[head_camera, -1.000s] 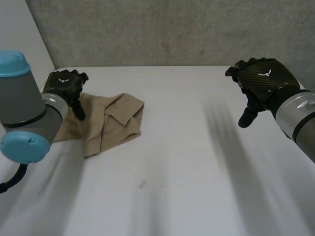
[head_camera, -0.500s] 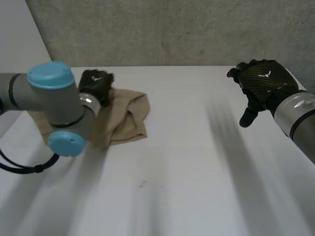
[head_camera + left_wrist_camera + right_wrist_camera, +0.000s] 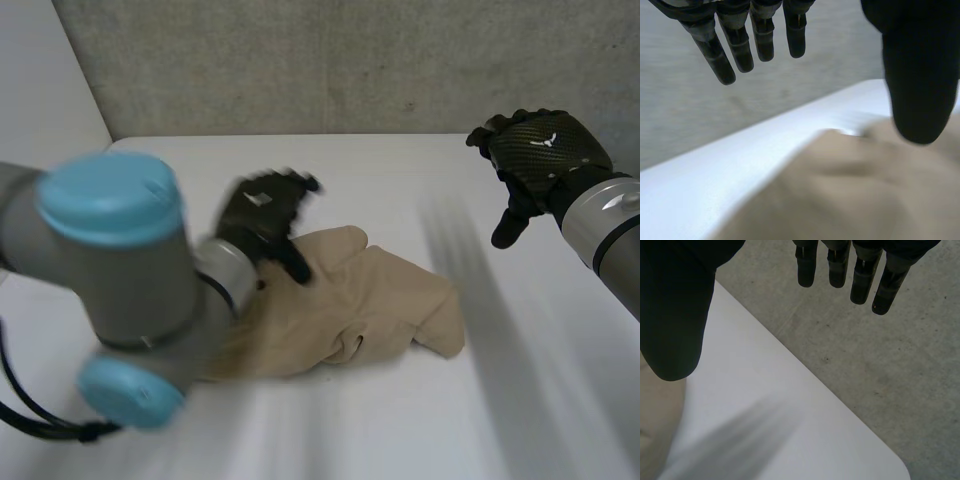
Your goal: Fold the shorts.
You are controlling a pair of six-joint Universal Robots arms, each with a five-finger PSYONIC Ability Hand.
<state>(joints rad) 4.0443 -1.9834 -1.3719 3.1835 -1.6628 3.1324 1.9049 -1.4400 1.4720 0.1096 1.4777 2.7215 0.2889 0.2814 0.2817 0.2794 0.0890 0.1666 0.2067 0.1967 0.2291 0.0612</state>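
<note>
Nearest to the camera stood the left arm (image 3: pixel 120 290), a thick grey joint with a round light-blue cap, above the smooth white table (image 3: pixel 400 430). Just beyond it the shorts (image 3: pixel 370 295) lay on the table, near the middle. They were of soft tan cloth, crumpled and partly spread, with rounded folds and one blunt corner pointing toward the right side.

The left hand (image 3: pixel 262 212), black and glossy, was over the far left edge of the shorts. In the left wrist view its fingers (image 3: pixel 735 45) hung straight and apart from the thumb, released, with nothing between them. The tan cloth lay under the palm and stopped well short of the far edge of the table.

Farther away and well apart from the shorts, the right hand (image 3: pixel 540 155) hung above the right side of the table, at the end of the right arm (image 3: pixel 610 230) with its grey and silver forearm. It had a woven carbon pattern on its back. In the right wrist view its fingers (image 3: pixel 860 270) were also straight and released, holding nothing.

Behind the table rose a rough grey concrete wall (image 3: pixel 350 60).
</note>
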